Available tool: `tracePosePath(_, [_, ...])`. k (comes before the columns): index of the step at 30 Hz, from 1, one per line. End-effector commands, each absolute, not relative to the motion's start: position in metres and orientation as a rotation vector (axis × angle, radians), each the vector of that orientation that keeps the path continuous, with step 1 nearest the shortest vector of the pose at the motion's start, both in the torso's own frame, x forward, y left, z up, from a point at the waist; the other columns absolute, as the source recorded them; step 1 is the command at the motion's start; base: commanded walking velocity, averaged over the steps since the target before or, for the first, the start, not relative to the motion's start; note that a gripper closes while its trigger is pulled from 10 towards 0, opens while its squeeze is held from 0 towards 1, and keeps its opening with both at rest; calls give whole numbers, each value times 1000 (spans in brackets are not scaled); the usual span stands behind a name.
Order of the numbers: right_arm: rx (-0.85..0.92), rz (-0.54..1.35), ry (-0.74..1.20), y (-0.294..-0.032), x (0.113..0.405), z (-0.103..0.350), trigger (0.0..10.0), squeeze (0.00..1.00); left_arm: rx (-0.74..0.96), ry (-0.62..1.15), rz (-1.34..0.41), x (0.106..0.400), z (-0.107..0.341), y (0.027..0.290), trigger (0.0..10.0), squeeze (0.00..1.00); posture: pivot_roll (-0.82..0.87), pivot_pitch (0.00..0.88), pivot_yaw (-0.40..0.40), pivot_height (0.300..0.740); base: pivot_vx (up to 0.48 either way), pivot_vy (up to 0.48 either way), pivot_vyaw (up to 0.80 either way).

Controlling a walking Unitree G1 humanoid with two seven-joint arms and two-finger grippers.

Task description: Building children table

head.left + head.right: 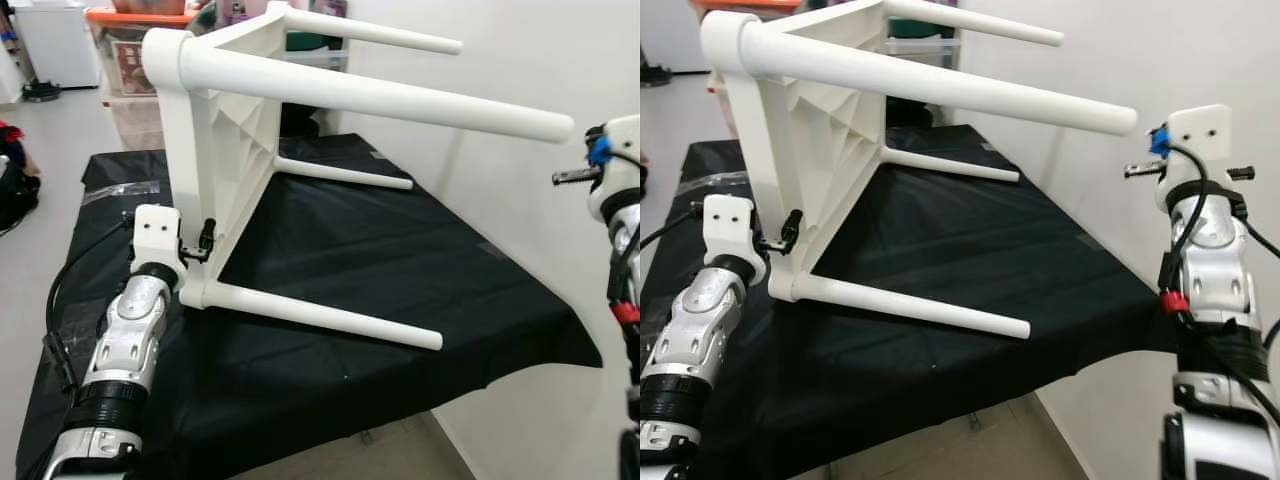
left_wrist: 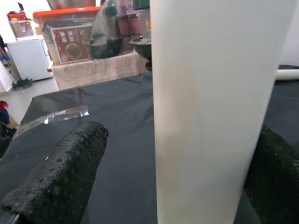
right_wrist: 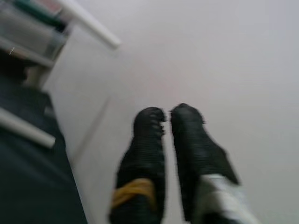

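In the eye views the white children's table (image 1: 230, 120) lies tipped on its side on the black-covered surface (image 1: 420, 300) with all four legs fitted, so assembly looks nearly done and only righting seems left. The left wrist view shows the left gripper (image 2: 177, 186) spread around the tabletop's edge. In the right wrist view the right gripper (image 3: 167, 122), fingertips together, points at the wall (image 3: 224, 56), off the table.

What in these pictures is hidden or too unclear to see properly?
- Tabletop's upper face: the white table lies on its side, showing its ribbed underside in the eye views.
- Left hand: the table's edge hides its fingertips in the eye views.
- Boxes behind: partly covered by the table.
- Right wrist view: blurred around the right hand.
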State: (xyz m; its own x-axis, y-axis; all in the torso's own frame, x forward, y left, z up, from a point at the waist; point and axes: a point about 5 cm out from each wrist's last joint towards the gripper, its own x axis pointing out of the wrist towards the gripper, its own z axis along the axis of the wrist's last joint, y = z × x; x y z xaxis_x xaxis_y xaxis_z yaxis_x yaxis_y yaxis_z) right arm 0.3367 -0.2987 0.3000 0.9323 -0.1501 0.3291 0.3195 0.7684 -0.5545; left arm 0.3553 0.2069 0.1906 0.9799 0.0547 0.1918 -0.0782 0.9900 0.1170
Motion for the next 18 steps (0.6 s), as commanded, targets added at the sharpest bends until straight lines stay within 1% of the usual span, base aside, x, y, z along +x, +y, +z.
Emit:
tracePosePath(1, [-667,-220,-253,-294,335,294,10000,1000,130,-179,44,353,185,201,10000,0,70,0,-76,740,0,0,0])
tracePosePath(3, [-700,-152,-228,-286,332,284,10000,1000,125,-177,29,353,184,196,10000,0,67,0,-72,740,0,0,0])
tracePosePath(5, [-719,-135,-221,-284,331,282,10000,1000,124,-176,25,353,183,195,10000,0,67,0,-72,740,0,0,0])
tracePosePath(7, [-873,-34,-189,-278,323,272,10000,1000,124,-173,13,354,182,193,10000,0,62,0,-67,740,0,0,0])
tracePosePath(10, [-923,3,-180,-277,318,271,10000,1000,124,-172,9,354,182,193,10000,0,62,0,-67,740,0,0,0])
tracePosePath(11, [-1037,-5,-204,-286,305,288,10000,1000,124,-165,5,354,180,193,10000,0,40,0,-58,740,0,0,0])
tracePosePath(12, [-1082,-26,-219,-291,300,298,10000,1000,123,-162,4,355,180,193,10000,0,40,0,-58,740,0,0,0])
tracePosePath(15, [-1134,-54,-237,-296,290,311,10000,1000,119,-157,-1,355,178,191,10000,0,26,0,-54,740,0,0,0])
tracePosePath(18, [-1171,-41,-244,-291,280,314,10000,1000,112,-154,-8,356,177,188,10000,0,14,0,-45,740,0,0,0])
